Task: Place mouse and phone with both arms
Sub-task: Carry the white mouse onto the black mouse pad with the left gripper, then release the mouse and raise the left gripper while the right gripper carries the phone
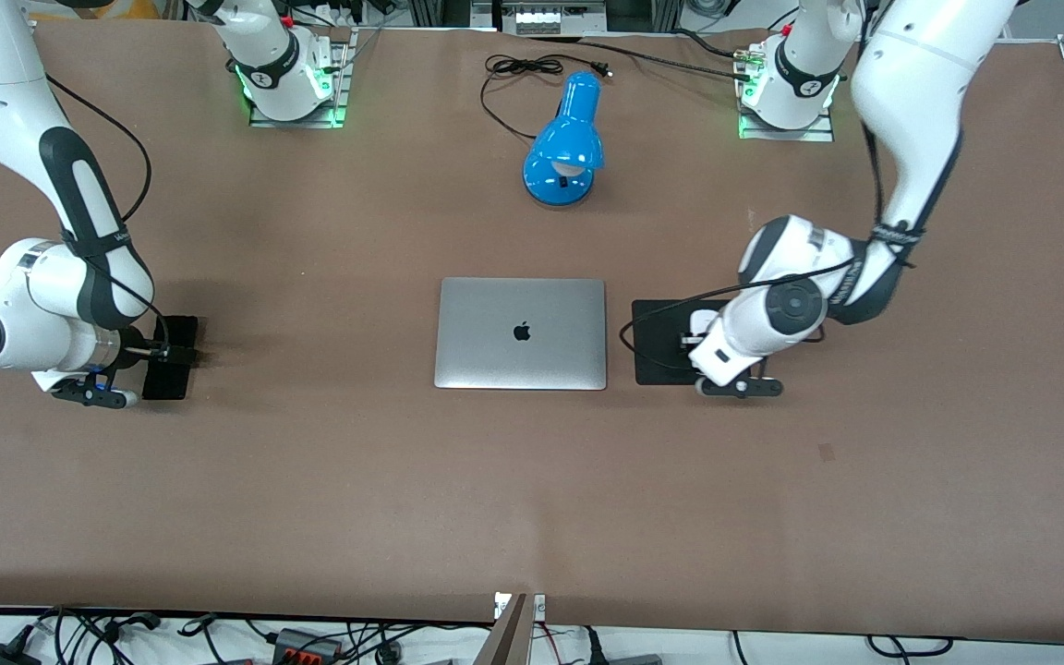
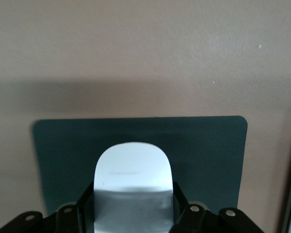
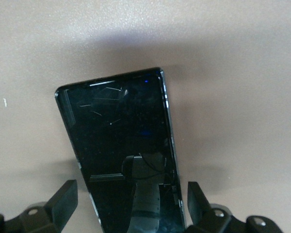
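Note:
The white mouse [image 1: 703, 320] is held above a square black pad [image 1: 657, 346] beside the laptop, toward the left arm's end. My left gripper [image 1: 694, 340] holds it. In the left wrist view the mouse [image 2: 133, 170] is above the pad [image 2: 208, 150], and my left gripper [image 2: 133, 194] presses both its sides. The black phone [image 1: 167, 379] lies flat on the table toward the right arm's end. My right gripper [image 1: 176, 353] straddles it. In the right wrist view my right gripper [image 3: 131, 196] is open, with a gap on each side of the phone [image 3: 121, 141].
A closed silver laptop [image 1: 521, 332] lies mid-table. A blue desk lamp [image 1: 564, 143] with a black cable [image 1: 513, 69] stands farther from the front camera, between the arm bases. The brown table [image 1: 495, 499] runs wide nearer the camera.

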